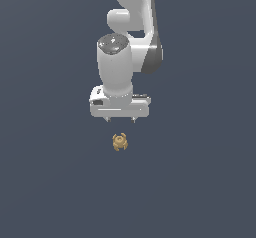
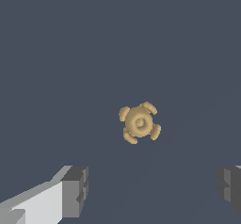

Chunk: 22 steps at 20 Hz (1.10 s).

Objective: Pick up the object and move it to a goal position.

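Tan-gold lobed object (image 1: 119,142) alone on the plain grey bench (image 1: 45,182), apparently just clear of the gripper (image 1: 120,120) above it, jaws spread wide and empty, wrist view showing four lobes (image 2: 140,122).

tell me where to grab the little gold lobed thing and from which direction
Grip the tan-gold object across its rounded central body, coming straight down from above. It lies loose on the flat floor, untouched. The open gripper spans far wider than the piece. Probably best to set the fingers into gaps between lobes, so they close on the body.
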{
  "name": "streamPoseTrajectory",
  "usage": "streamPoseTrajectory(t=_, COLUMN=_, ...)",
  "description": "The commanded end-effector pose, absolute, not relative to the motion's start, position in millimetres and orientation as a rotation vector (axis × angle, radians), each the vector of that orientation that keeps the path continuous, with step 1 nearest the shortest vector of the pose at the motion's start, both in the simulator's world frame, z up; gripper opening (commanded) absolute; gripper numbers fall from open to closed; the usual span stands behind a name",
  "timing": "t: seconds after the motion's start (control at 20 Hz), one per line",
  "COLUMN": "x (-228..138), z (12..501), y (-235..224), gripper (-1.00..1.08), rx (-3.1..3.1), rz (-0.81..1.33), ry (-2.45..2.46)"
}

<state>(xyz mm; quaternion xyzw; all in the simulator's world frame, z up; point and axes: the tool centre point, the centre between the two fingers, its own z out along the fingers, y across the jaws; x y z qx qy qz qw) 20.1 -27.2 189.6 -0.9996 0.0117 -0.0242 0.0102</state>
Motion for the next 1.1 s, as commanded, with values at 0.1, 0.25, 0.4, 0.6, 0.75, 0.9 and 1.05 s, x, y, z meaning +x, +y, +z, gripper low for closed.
streamPoseTrajectory(t=0.1, x=27.4, z=161.7, y=-30.6, gripper=1.00, rx=-3.130, rz=-0.053, ry=-0.066)
streamPoseTrajectory(t=0.25, x=32.6, z=138.3, y=-33.1, gripper=1.00, rx=-3.133, rz=-0.035, ry=-0.151)
streamPoseTrajectory(t=0.4, x=36.1, z=118.9, y=-35.0, gripper=1.00, rx=-3.132, rz=-0.021, ry=-0.220)
streamPoseTrajectory(t=0.6, x=38.7, z=100.6, y=-36.7, gripper=1.00, rx=-3.128, rz=-0.007, ry=-0.284)
streamPoseTrajectory(t=0.75, x=39.6, z=92.8, y=-37.3, gripper=1.00, rx=-3.126, rz=-0.002, ry=-0.311)
streamPoseTrajectory(t=0.9, x=39.9, z=90.2, y=-37.5, gripper=1.00, rx=-3.125, rz=0.000, ry=-0.320)
streamPoseTrajectory(t=1.05, x=39.3, z=89.6, y=-37.6, gripper=1.00, rx=-3.126, rz=0.001, ry=-0.313)
